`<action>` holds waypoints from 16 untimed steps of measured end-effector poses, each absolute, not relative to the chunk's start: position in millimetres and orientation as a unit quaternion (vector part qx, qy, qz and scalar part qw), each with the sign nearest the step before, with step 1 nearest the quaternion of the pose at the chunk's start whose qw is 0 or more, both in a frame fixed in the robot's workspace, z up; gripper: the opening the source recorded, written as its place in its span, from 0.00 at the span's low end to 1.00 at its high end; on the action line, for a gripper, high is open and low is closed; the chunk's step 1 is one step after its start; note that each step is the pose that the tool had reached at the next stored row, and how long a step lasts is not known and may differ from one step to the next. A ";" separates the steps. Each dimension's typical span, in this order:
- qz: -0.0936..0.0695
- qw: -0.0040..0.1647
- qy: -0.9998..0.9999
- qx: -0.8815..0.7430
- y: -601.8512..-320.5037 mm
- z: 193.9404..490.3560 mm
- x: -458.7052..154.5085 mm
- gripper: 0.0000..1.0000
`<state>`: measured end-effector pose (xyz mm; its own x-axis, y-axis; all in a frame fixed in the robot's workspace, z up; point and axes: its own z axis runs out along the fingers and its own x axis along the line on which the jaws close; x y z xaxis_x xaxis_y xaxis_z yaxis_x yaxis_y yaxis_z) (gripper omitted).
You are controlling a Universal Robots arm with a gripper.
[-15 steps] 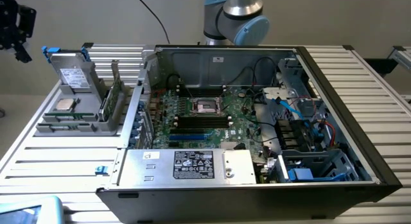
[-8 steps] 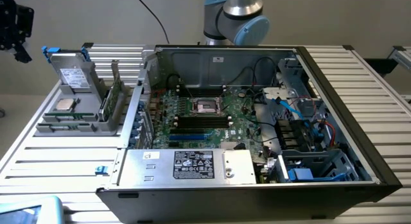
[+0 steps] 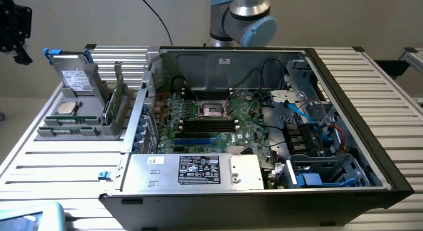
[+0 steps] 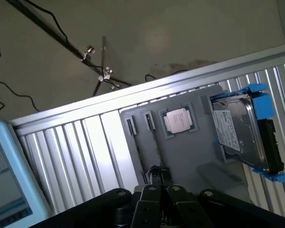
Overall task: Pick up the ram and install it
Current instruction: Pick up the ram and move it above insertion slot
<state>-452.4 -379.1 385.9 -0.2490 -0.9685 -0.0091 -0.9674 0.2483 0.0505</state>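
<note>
The ram (image 3: 114, 106), a long, narrow green circuit-board stick, is recorded standing on edge in a grey plastic holder tray (image 3: 73, 133) on the ribbed metal table (image 3: 66, 161), at the exterior view's left of the open black computer case (image 3: 264, 206). The case's large green motherboard (image 3: 251, 117) is shown in the exterior view. In the wrist view the stick is seen edge-on as a thin line, and the black gripper (image 4: 156, 178) is over the tray, jaws closed together, nothing held. Counted on the tray: two upright ram sticks, one square silver processor chip (image 4: 176, 119), one silver hard drive in blue brackets (image 4: 235, 133).
</note>
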 end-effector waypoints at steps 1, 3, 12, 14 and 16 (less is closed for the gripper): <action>-0.023 0.012 -0.784 0.620 -379.1 385.9 -452.4 0.11; -0.022 0.012 -0.773 0.634 -379.1 385.8 -452.4 0.11; -0.022 0.013 -0.756 0.654 -379.1 385.8 -452.4 0.11; -0.022 0.013 -0.756 0.654 -379.1 385.8 -452.4 0.11; -0.022 0.013 -0.756 0.654 -379.1 385.9 -452.4 0.18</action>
<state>-452.4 -379.1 385.9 -0.1431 -0.9897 -0.0091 -0.9885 0.1424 0.0505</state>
